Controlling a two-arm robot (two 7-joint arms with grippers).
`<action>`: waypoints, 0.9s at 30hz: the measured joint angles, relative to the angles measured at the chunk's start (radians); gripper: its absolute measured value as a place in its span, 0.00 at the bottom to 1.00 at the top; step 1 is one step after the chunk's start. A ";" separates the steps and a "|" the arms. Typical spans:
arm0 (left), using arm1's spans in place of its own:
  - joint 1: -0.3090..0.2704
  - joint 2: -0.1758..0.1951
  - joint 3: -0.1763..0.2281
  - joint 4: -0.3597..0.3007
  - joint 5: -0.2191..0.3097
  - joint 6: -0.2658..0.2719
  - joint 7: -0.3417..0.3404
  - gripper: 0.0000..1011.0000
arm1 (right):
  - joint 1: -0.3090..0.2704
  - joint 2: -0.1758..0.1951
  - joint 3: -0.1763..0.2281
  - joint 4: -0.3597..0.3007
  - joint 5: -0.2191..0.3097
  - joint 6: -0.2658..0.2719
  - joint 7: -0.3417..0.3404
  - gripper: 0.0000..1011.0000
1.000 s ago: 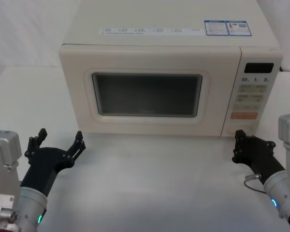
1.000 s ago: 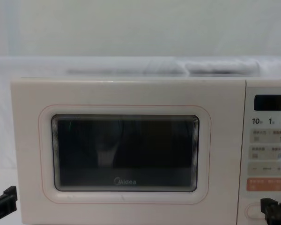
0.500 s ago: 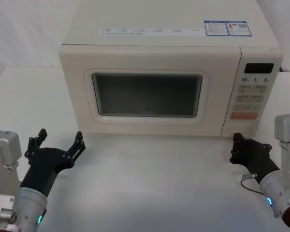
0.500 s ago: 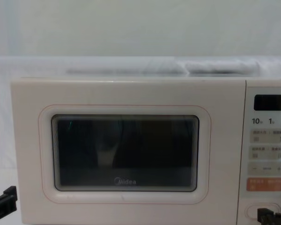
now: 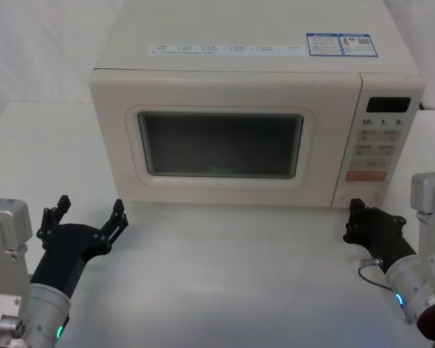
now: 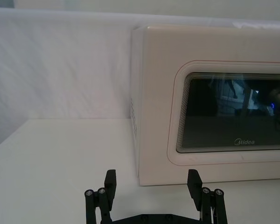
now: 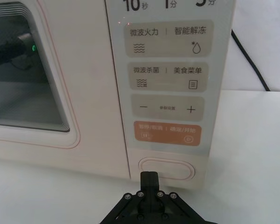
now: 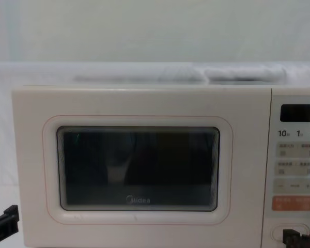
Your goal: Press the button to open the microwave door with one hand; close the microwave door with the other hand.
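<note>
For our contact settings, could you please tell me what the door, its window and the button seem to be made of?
Door: likely cream plastic or painted metal, smooth and matte, with no glare.
Window: dark glass or clear plastic, glossy; it shows reflections.
Button: probably cream plastic, matte, matching the panel around it, with a thin outline. The right gripper is just in front of it.

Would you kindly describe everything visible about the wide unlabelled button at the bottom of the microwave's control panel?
The button is a wide cream pill shape with a thin outline and no print, looking like smooth plastic. It sits lowest on the control panel, just under the orange key. The right pincer, shut, is lined up with it right in front; whether they touch cannot be told.
</note>
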 joint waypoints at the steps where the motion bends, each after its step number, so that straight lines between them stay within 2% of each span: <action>1: 0.000 0.000 0.000 0.000 0.000 0.000 0.000 0.99 | 0.003 -0.002 0.001 0.006 0.000 -0.003 -0.001 0.00; 27: 0.000 0.000 0.000 0.000 0.000 0.000 0.000 0.99 | 0.058 -0.025 0.017 0.090 -0.007 -0.037 -0.009 0.00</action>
